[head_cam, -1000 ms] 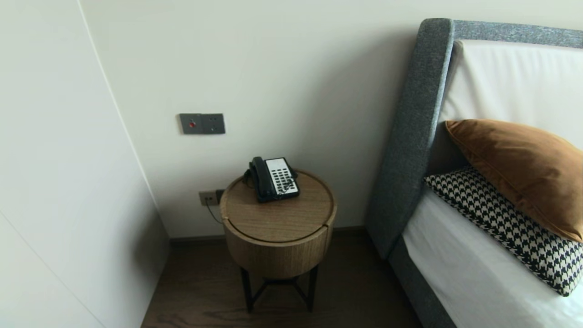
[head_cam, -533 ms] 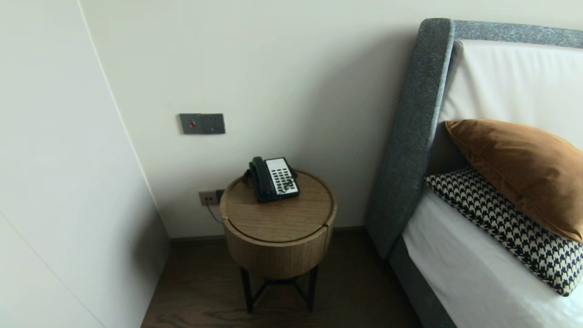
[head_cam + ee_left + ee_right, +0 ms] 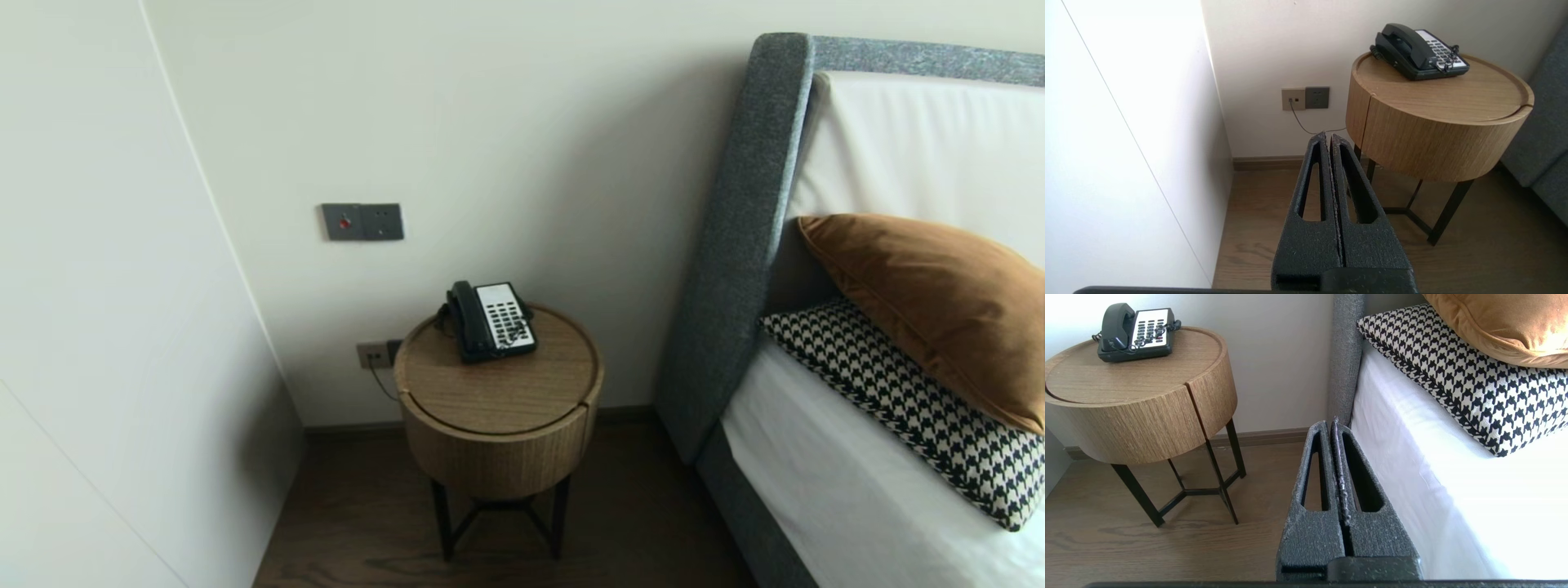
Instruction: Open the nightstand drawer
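A black desk telephone point(image 3: 491, 320) with a white keypad sits at the back of a round wooden bedside table point(image 3: 500, 392), its handset on the cradle. Neither arm shows in the head view. In the left wrist view my left gripper point(image 3: 1328, 136) is shut and empty, held low over the wood floor, short of the table point(image 3: 1437, 106) and phone point(image 3: 1419, 51). In the right wrist view my right gripper point(image 3: 1329, 424) is shut and empty too, between the table point(image 3: 1139, 396) and the bed's white mattress point(image 3: 1437, 477); the phone point(image 3: 1137, 332) lies far off.
A grey upholstered bed point(image 3: 739, 245) stands right of the table, with a houndstooth pillow point(image 3: 914, 408) under a brown cushion point(image 3: 939, 302). White walls close the left and back. A grey switch plate point(image 3: 362, 221) and a low socket point(image 3: 1305, 98) with a cord sit on the back wall.
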{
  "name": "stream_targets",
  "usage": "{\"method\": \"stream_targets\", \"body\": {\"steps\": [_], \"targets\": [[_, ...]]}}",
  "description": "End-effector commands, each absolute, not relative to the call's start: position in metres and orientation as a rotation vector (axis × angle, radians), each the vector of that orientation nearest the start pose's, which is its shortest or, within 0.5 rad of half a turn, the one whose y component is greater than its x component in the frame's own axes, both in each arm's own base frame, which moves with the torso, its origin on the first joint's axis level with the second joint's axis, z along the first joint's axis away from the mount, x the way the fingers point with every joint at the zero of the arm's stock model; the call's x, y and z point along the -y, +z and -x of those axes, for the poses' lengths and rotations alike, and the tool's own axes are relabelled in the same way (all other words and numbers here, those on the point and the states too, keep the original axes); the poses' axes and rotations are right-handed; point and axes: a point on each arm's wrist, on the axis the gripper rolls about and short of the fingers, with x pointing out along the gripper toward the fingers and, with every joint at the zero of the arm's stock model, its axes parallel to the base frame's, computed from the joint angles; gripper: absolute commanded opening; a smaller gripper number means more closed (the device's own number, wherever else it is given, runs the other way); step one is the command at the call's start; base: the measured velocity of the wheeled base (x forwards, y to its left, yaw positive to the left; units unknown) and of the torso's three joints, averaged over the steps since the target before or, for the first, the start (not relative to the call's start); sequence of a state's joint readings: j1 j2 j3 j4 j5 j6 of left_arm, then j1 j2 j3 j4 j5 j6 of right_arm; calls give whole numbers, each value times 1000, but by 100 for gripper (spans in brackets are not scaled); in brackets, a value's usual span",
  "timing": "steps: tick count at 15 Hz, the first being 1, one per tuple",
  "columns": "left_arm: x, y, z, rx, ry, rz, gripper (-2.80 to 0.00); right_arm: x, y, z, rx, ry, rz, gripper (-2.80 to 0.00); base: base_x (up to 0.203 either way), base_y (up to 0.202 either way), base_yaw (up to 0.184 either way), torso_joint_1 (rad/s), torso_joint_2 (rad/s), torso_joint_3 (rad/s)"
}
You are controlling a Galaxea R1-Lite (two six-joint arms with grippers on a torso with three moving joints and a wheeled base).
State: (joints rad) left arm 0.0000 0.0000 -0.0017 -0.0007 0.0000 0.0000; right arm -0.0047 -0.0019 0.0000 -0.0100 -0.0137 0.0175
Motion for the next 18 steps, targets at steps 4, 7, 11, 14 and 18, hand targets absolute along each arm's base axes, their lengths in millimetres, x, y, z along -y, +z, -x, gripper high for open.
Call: {"method": "stream_targets", "body": {"steps": [4, 7, 11, 14, 18], "targets": [[0, 76, 23, 2, 1, -2, -280, 0, 75, 23, 15, -18, -17, -280, 0, 0, 0, 0, 0, 0], [0, 76, 23, 2, 0, -2, -280, 0, 75, 23, 15, -18, -17, -280, 0, 0, 0, 0, 0, 0], [0, 76, 23, 2, 0, -2, -280, 0, 75, 23, 16, -18, -18, -280, 0, 0, 0, 0, 0, 0], [0, 76, 23, 3, 0, -2, -280, 0, 75, 23, 15, -18, -17, -280, 0, 0, 0, 0, 0, 0], [0, 76, 23, 2, 0, 0, -280, 0, 75, 23, 15, -18, -17, -280, 0, 0, 0, 0, 0, 0]]}}
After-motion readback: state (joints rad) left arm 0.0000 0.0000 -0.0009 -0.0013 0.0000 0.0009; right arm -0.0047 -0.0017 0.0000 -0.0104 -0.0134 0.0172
